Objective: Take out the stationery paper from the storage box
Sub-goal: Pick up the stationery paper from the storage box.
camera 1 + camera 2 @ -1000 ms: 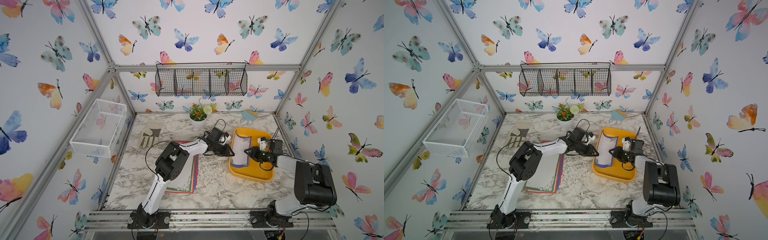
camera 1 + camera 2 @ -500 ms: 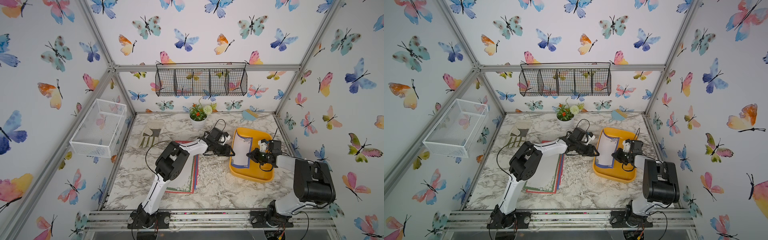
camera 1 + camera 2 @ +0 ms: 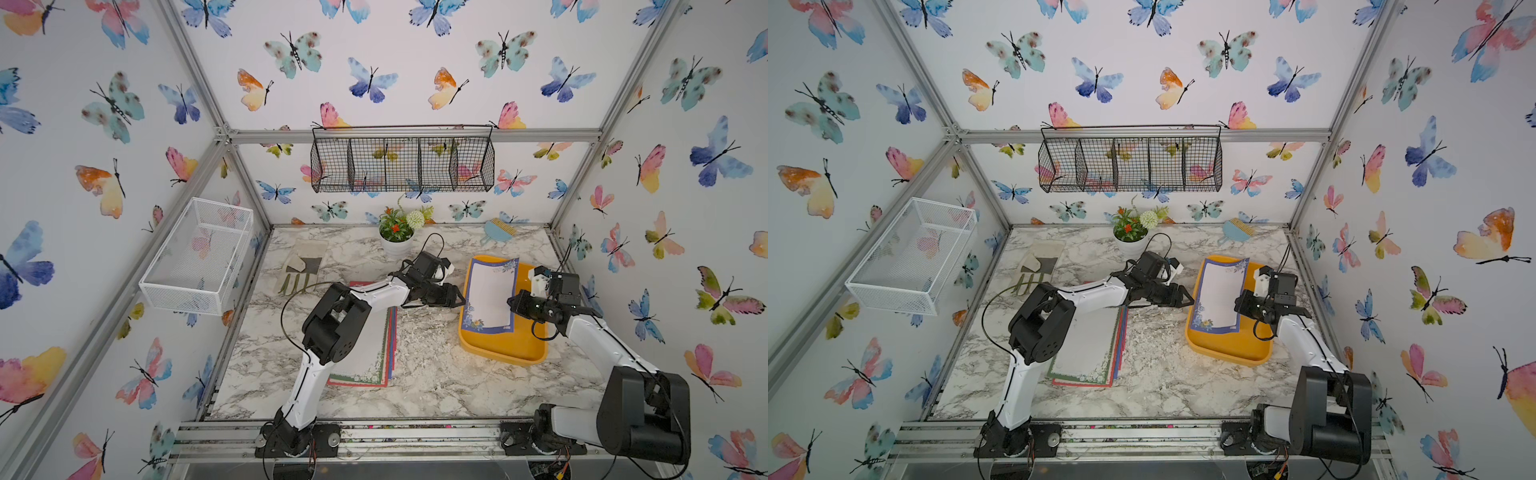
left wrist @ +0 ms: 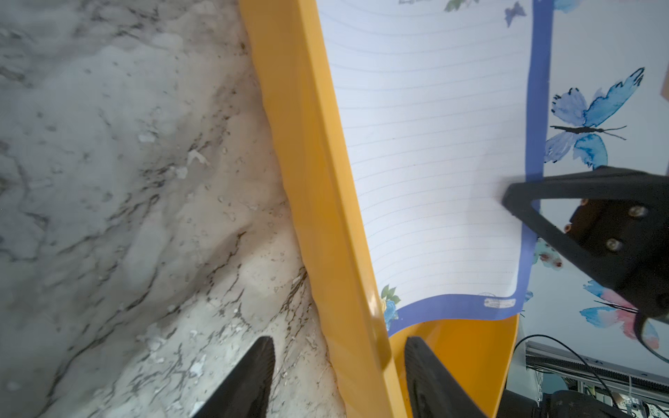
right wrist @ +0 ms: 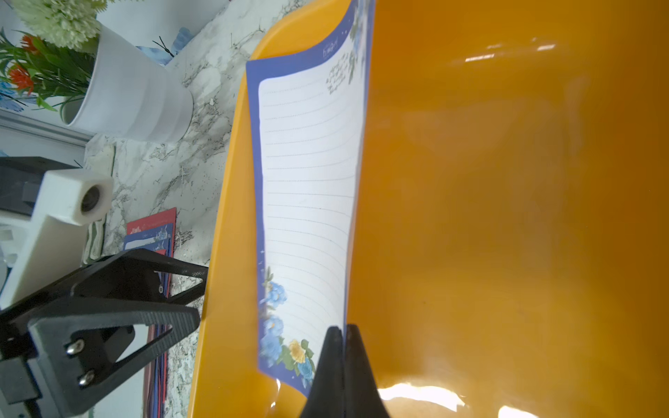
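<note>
Blue-bordered stationery sheet (image 3: 490, 295), pinched edgewise by right tool (image 5: 342, 331), could crease or slip dragging over storage box (image 3: 503, 349) wall; left tool (image 4: 337, 342) gapes astride it.

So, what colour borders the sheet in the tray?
Blue; the sheet shows best in the right wrist view.
</note>
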